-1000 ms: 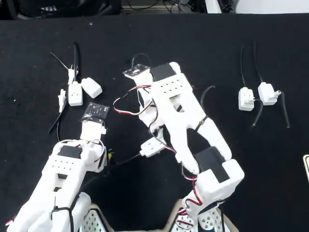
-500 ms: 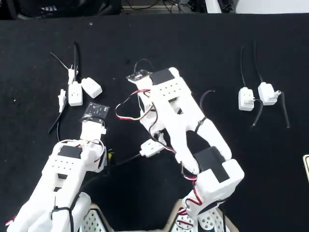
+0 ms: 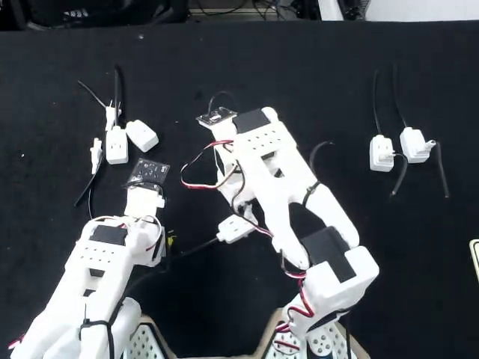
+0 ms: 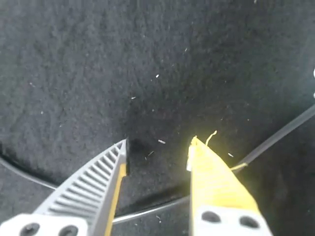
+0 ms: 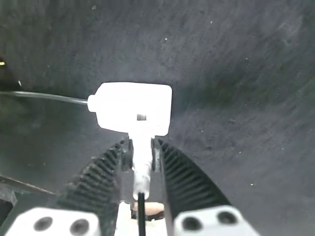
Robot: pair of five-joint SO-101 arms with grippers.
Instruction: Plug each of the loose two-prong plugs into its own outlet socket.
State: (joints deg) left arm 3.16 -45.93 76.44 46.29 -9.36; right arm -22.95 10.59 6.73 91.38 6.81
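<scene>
At the far left of the desk point(image 3: 337, 67) lies a cluster of white pieces point(image 3: 117, 143) with thin black leads. It sits exactly as it did a second ago; I cannot tell which pieces are plugs and which are sockets. Nearer, the left gripper point(image 4: 157, 147) hangs over bare cloth, its fingers apart and empty, with a black cable point(image 4: 280, 134) passing just beside the yellow one. That arm has not moved.

In the middle, the right gripper point(image 5: 141, 145) has its fingers clamped on the narrow plug point(image 5: 141, 167), whose front end meets the white socket block point(image 5: 133, 113). Over the last second the right arm's far end has drifted slightly nearer and rightward, and its red wire has sagged, while the socket block point(image 3: 236, 227) has stayed put. I judge that the plug is seated, or in its last press, so letting go looks like the next step.

At the far right, two white blocks point(image 3: 382, 152) with black leads lie unchanged.

The desk is covered in black cloth flecked with lint. Beyond its far edge sit dark equipment and cables point(image 3: 97, 11).
</scene>
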